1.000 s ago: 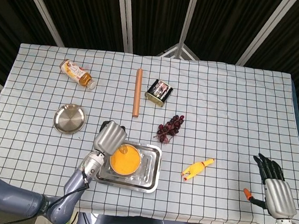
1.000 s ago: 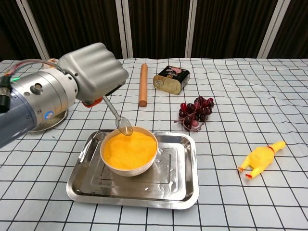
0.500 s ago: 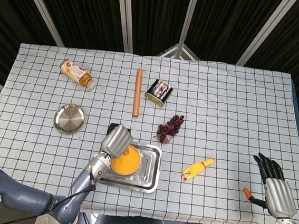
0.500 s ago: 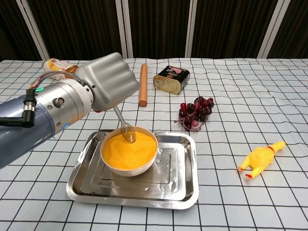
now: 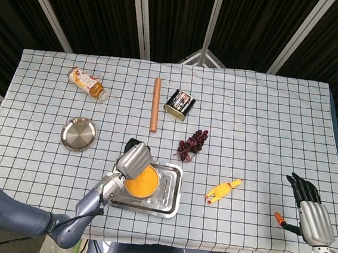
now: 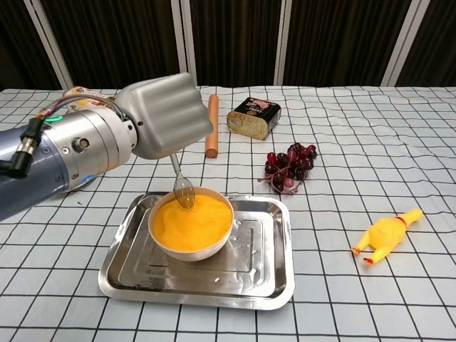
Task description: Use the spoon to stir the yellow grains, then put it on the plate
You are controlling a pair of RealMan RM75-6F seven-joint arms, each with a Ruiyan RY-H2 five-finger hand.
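Note:
A white bowl (image 6: 191,246) of yellow grains (image 6: 192,221) stands in a steel tray (image 6: 268,281); the same bowl (image 5: 142,181) and tray (image 5: 168,201) show in the head view. My left hand (image 6: 165,114) grips a clear spoon (image 6: 179,181) by its handle, and the spoon's bowl sits at the far edge of the grains. From above, that left hand (image 5: 134,159) covers the bowl's far left rim. A small round steel plate (image 5: 78,134) lies to the left on the cloth. My right hand (image 5: 313,213) rests open at the table's near right corner, holding nothing.
A rolling pin (image 5: 155,104), a tin can (image 5: 179,104) and a bunch of dark grapes (image 5: 192,143) lie beyond the tray. A yellow rubber chicken (image 5: 222,191) lies to its right. A bottle (image 5: 87,83) lies on its side at the far left.
My left hand has moved right and over the bowl with the spoon; the spoon's bowl went from the rim into the grains, then back slightly toward the far edge. The right hand stayed still.

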